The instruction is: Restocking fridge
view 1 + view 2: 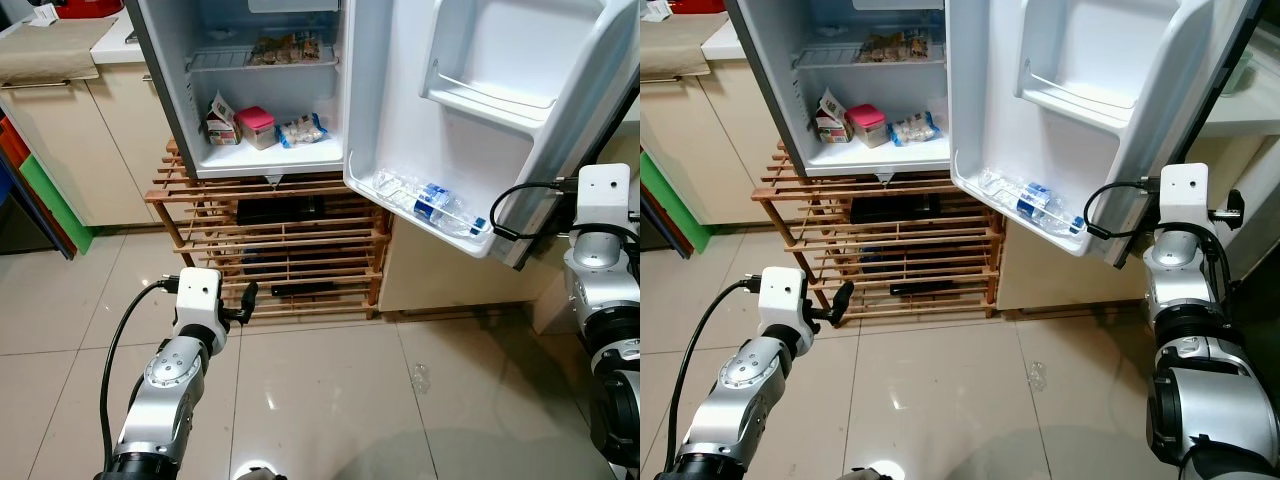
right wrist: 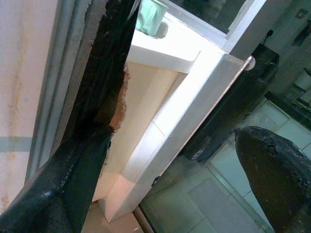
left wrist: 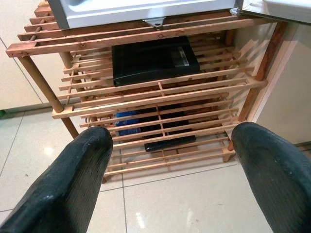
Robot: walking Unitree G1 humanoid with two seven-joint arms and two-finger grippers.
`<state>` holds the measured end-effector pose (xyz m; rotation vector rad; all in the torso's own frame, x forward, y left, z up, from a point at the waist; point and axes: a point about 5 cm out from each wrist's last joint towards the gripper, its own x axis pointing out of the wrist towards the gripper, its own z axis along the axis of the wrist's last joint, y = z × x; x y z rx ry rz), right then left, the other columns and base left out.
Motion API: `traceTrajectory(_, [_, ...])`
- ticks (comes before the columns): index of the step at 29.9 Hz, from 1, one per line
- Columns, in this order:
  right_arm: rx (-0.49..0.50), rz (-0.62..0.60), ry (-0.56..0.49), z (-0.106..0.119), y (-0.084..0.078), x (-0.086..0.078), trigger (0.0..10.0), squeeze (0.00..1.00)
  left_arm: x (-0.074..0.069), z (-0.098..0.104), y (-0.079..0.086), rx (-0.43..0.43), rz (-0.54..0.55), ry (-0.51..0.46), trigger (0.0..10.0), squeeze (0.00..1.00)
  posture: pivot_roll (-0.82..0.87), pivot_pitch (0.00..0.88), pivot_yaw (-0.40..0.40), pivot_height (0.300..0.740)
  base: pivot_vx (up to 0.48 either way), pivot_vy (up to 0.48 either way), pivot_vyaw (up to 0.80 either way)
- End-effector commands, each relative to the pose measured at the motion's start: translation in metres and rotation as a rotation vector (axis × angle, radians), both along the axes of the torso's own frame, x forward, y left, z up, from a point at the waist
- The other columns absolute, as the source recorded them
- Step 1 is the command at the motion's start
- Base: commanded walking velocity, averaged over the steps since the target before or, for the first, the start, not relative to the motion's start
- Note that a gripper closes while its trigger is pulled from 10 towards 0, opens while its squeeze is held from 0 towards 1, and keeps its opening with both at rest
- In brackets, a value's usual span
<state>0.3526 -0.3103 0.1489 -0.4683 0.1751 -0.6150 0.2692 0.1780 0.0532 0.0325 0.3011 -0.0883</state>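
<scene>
Your fridge (image 1: 262, 165) stands open on a wooden rack (image 1: 280, 235), with its door (image 1: 470, 120) swung wide toward your right side. The stock is in place: a pink tub (image 1: 256, 126), a carton (image 1: 220, 122) and a wrapped bag (image 1: 301, 129) sit on the fridge floor, more packets (image 1: 285, 48) lie on the wire shelf above them, and water bottles (image 1: 428, 202) lie in the bottom door bin. The upper door bin (image 1: 490, 95) looks bare, and there is spare room on the fridge floor beside the tub.

Neither of your hands carries anything. Your left hand (image 1: 243, 303) is released, its fingers (image 3: 68, 184) spread wide and pointed at the rack below the fridge. Your right hand (image 2: 165, 160) is also released, raised just beside the outer edge of the door, fingers apart with nothing between them.

Judging by this, the stock is loaded and you are about to shut the door: no new item is in view near you to pick up. Next, you push the door shut with your right hand.
</scene>
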Motion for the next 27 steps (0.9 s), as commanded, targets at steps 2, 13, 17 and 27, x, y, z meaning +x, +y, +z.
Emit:
traceTrajectory(2, [0.001, 0.008, 0.001, 0.001, 0.001, 0.001, 10.0, 0.00, 0.002, 0.002, 0.002, 0.011, -0.003, -0.002, 10.0, 0.00, -0.12, 0.000, 0.048, 0.740, 0.000, 0.000, 0.00])
traceTrajectory(13, [0.001, 0.008, 0.001, 0.001, 0.001, 0.001, 10.0, 0.00, 0.002, 0.002, 0.002, 0.011, -0.003, -0.002, 10.0, 0.00, -0.12, 0.000, 0.048, 0.740, 0.000, 0.000, 0.00])
traceTrajectory(17, [0.001, 0.008, 0.001, 0.001, 0.001, 0.001, 10.0, 0.00, 0.002, 0.002, 0.002, 0.011, -0.003, -0.002, 10.0, 0.00, -0.12, 0.000, 0.048, 0.740, 0.000, 0.000, 0.00])
traceTrajectory(27, [0.498, 1.143, -0.053, 0.025, 0.193, -0.054, 10.0, 0.00, -0.064, -0.112, 0.034, 0.209, -0.169, 0.701, 10.0, 0.00, -0.25, 0.000, 0.115, 0.740, 0.000, 0.000, 0.00])
